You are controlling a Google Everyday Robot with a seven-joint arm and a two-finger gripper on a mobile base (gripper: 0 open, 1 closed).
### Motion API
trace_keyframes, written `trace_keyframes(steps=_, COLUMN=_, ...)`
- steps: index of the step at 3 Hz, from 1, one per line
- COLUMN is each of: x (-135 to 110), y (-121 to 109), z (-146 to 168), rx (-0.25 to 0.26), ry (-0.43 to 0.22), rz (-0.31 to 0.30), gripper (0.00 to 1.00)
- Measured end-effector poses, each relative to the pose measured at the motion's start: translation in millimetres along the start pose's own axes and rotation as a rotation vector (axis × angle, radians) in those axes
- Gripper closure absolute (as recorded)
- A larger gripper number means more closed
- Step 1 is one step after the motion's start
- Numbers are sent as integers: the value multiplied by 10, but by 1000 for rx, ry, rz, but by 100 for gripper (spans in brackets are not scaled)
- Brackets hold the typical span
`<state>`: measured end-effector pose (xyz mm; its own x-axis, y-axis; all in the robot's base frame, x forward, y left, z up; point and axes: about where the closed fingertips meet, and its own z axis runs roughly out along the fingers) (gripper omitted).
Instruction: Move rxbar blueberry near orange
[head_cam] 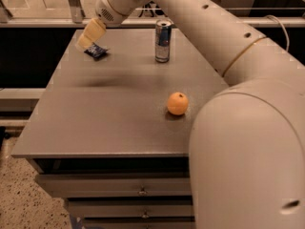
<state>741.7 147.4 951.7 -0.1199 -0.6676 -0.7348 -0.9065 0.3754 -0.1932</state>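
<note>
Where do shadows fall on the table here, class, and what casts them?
Camera view: a soft smear of shadow on the table left of centre, probably from the arm; a small dark shadow under the orange; the end effector hangs over the rxbar blueberry, far left corner.
</note>
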Motion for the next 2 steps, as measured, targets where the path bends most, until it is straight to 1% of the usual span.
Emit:
trace_keyframes(steps=1, x=-122, y=91, z=566, rx=-49, ry=31, rz=62, gripper=0)
trace_keyframes(steps=2, x=-83, y=186, z=1034, rx=-92, ry=66, rz=144, gripper=0)
